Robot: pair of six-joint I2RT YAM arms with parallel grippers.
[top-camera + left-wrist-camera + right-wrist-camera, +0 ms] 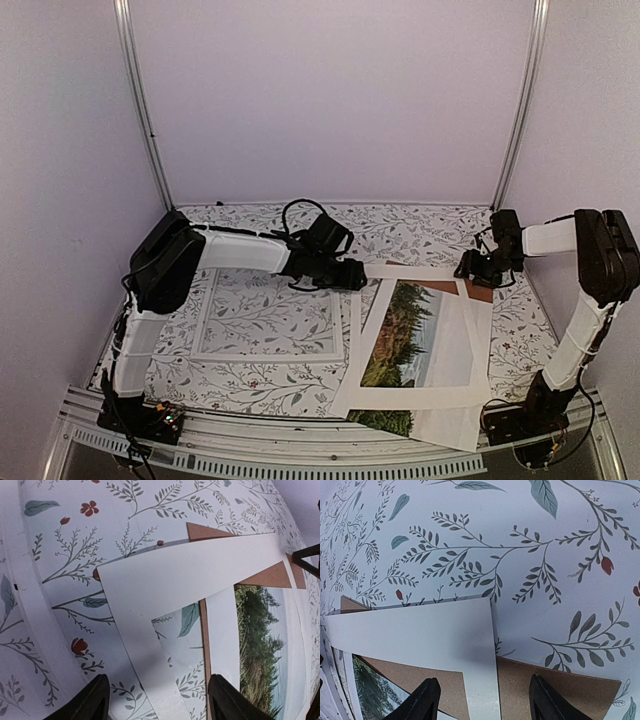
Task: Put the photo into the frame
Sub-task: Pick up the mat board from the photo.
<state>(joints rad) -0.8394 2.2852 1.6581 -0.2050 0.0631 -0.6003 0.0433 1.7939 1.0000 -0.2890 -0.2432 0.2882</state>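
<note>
The photo point(400, 335), a conifer landscape, lies at the right under the askew white mat point(412, 271), on the brown backing board point(481, 291). The frame point(268, 356), white-bordered with a clear pane, lies flat at the left, apart from them. My left gripper point(356, 273) is open and empty over the mat's far left corner. In the left wrist view point(157, 706) its jaws straddle the mat point(190, 575), with the photo point(260, 645) to the right. My right gripper point(470, 268) is open and empty over the mat's far right corner point(420, 630) and the board point(560, 685).
A floral cloth point(420, 232) covers the table. Pale walls and two metal posts point(145, 110) enclose the back and sides. A metal rail point(300, 445) runs along the near edge. The photo's near corner point(440, 428) reaches toward that rail.
</note>
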